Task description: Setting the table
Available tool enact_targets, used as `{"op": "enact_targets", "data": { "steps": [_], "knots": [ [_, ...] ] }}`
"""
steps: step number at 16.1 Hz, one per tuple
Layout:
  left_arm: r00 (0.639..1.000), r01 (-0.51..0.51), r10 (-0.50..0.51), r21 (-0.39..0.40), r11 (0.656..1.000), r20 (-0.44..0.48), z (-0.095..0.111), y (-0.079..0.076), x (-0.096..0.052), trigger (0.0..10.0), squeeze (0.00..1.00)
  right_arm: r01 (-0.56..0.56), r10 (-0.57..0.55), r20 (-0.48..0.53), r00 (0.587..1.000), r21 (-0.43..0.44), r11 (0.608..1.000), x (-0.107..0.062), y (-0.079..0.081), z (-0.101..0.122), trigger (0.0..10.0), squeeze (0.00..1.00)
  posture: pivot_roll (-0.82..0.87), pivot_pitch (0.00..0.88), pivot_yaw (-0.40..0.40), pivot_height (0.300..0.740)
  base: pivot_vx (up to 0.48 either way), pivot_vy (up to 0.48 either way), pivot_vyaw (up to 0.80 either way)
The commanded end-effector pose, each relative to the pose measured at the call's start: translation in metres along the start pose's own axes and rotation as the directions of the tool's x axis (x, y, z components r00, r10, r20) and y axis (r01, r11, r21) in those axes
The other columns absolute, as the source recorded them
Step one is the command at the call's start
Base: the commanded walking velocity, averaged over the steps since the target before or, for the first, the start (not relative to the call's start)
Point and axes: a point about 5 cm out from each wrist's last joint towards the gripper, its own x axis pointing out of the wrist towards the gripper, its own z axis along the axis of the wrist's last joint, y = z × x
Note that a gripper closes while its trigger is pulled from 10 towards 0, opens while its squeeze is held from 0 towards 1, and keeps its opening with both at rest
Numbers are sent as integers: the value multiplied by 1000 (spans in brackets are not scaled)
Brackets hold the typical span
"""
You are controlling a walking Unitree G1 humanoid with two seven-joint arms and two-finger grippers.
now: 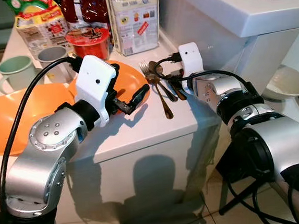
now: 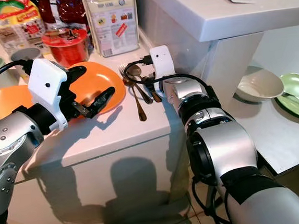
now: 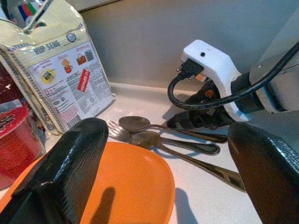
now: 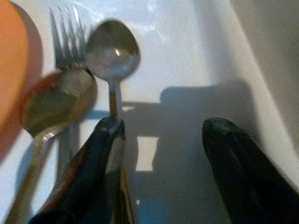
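My right hand is down, fingers spread, over the cutlery near the surface's right edge, my left hand open above the orange plate; nothing gripped, but setting is already under way.

The left arm is reaching forward with its wrist bent; the left gripper is holding its two black fingers spread apart. The right arm is extending forward and inward; the right gripper is pointing downward with its fingers parted wide.
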Motion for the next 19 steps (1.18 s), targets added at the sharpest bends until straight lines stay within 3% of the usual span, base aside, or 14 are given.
{"op": "enact_targets", "data": {
  "steps": [1,2,8,15,17,19],
  "knots": [
    [1000,10,-10,16,1000,15,7,1,-2,10000,0,-3,4,-9,1000,13,1000,-1,-3,1,0,0,209,128,-26,740,0,0,0],
    [1000,10,-10,19,1000,10,8,1,-3,10000,0,-46,47,-24,999,46,998,0,2,-1,0,0,212,129,-32,740,0,0,0],
    [1000,-18,18,24,1000,8,8,3,-5,10000,0,-119,119,-9,993,-4,993,-1,10,6,0,0,205,109,-76,740,0,0,0],
    [1000,-12,12,21,1000,-14,4,-1,-7,10000,0,-95,93,-39,995,-45,994,-1,6,5,0,0,206,104,-93,740,0,0,0],
    [1000,-8,8,16,1000,-13,4,-2,-6,10000,0,-76,75,-46,996,-25,997,-2,2,3,0,0,204,104,-89,740,0,0,0],
    [1000,-1,1,12,1000,-11,4,-3,-5,10000,0,-74,77,-40,996,75,994,-2,1,2,0,0,203,96,-84,740,0,0,0]
  ]
}}
